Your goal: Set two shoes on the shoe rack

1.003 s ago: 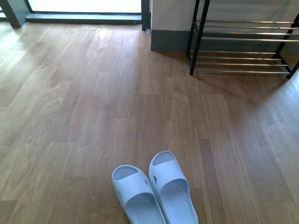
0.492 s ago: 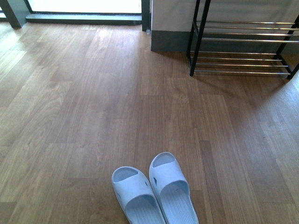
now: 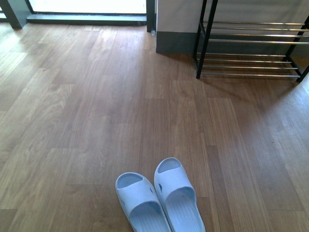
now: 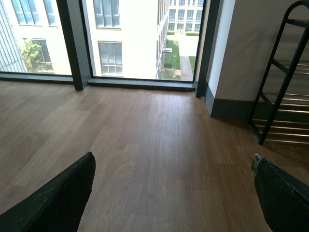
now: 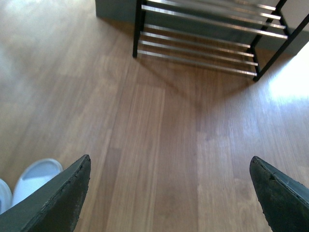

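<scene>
Left end effector [image 4: 172, 159], right end effector [image 5: 170, 159]: black tapered fingers [image 4: 58, 200], rough, scuffed.

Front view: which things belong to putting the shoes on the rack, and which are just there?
For the job:
pair of pale blue-white rubber slide sandals, side by side
tall black-framed shoe rack with chrome bars

Just there:
brown wooden plank floor
white wall with grey skirting
bright window

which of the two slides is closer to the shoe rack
The right-hand slide in the front view: its toe reaches further ahead than the left-hand slide beside it, and it lies toward the shoe rack.
</scene>
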